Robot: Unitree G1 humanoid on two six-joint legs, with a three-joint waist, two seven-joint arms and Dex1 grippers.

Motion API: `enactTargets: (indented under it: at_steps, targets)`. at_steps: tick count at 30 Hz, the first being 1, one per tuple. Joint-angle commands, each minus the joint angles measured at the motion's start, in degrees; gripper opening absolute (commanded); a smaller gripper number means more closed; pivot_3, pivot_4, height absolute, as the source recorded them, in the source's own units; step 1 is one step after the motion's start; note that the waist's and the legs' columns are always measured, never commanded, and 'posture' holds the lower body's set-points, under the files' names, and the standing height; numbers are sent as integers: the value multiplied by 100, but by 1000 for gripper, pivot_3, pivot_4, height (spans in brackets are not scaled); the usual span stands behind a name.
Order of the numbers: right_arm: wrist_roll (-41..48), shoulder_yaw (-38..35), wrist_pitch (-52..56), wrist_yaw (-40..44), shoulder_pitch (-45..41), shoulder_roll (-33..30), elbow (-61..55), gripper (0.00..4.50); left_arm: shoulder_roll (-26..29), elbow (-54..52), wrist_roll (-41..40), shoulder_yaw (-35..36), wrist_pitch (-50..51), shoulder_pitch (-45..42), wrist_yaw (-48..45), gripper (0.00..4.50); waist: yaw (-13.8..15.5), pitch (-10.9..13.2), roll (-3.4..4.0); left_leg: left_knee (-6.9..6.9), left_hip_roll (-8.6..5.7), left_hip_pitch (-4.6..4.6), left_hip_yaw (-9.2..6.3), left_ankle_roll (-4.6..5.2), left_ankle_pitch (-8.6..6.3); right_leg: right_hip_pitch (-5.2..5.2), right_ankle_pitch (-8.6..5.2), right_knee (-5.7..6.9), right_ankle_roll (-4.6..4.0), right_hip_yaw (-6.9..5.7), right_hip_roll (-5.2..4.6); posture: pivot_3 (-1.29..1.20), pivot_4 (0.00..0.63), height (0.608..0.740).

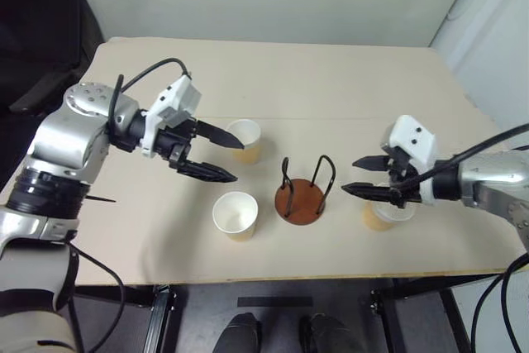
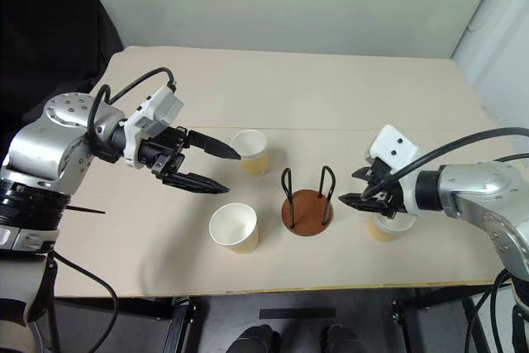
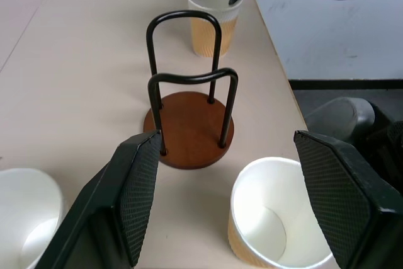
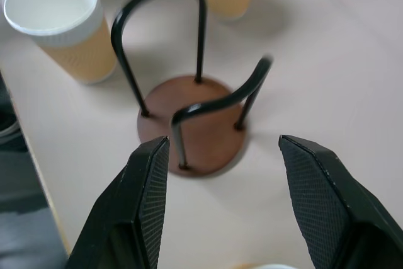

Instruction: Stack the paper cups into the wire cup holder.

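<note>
I have both arms up over the counter point(image 1: 347, 88) and neither is carrying anything. The left pincer point(image 1: 216, 155) is released, jaws spread wide, hanging above the counter between the far cup point(image 1: 245, 140) and the near cup point(image 1: 235, 216). The right pincer point(image 1: 361, 177) is also released, jaws apart, hovering just above the third cup point(image 1: 382, 216), which stands right of the holder point(image 1: 301, 199). All three cups sit upright on the counter, mouths up, none yet in the holder. The holder is in the middle, near the counter's front edge, its two wire loops upright and its brown disc bare.

I judge these cups very light and thin-walled: a hard squeeze would crush the rim into an oval, and a glancing touch would tip or skate one across the smooth counter. I would take hold across the upper wall, just below the rolled rim where the paper is stiffest, one finger inside and one outside, or both outside with gentle closure. The taper means a low outside grip could slip upward.

The holder looks light too, so lowering a cup off-centre against a loop could nudge it. I would come straight down between the loops, and drop the cup only once its foot is near the disc.
</note>
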Motion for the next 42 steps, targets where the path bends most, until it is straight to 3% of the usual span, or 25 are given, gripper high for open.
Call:
enactTargets:
  at_steps: [1, 11, 23, 33, 42]
  targets:
    - [-47, -245, -339, -11, 97, -224, -329, 2748, -79, 152, 229, 170, -255, -138, -201, 3629, -14, 0, 0, 0, 0, 0, 0, 0, 0, 0, 0, 0, 0, 1, 0, 0, 150, 740]
    - [-67, 75, -605, -417, -1039, 67, -2, 2748, -523, 1018, 1480, 220, -1775, -408, 192, 3629, -44, 1, 1, 8, 0, 3, 0, -1, 2, -3, 0, 17, 0, 2, 1, 0, 150, 740]
    - [106, 458, -796, -10, -1282, -51, 130, 2748, -621, 1612, 2629, 72, -2929, -467, 365, 3629, -27, 1, 1, 4, 0, -20, 0, 5, -1, -17, 0, 7, 1, 1, 0, 0, 150, 740]
    - [230, 491, -864, 455, -1308, -390, 88, 2748, -1010, 2641, 3134, 138, -3552, -857, 746, 3629, -19, 1, 1, 6, 0, -23, 1, 5, -2, -22, 0, 9, 1, 1, 0, 0, 150, 740]
    - [164, 606, -918, 321, -1333, -301, 62, 2748, -1263, 3234, 3207, 160, -3830, -1075, 846, 3629, -24, 1, 1, 8, 0, -31, 1, 5, -2, -29, 0, 13, 1, 1, 0, 0, 150, 740]
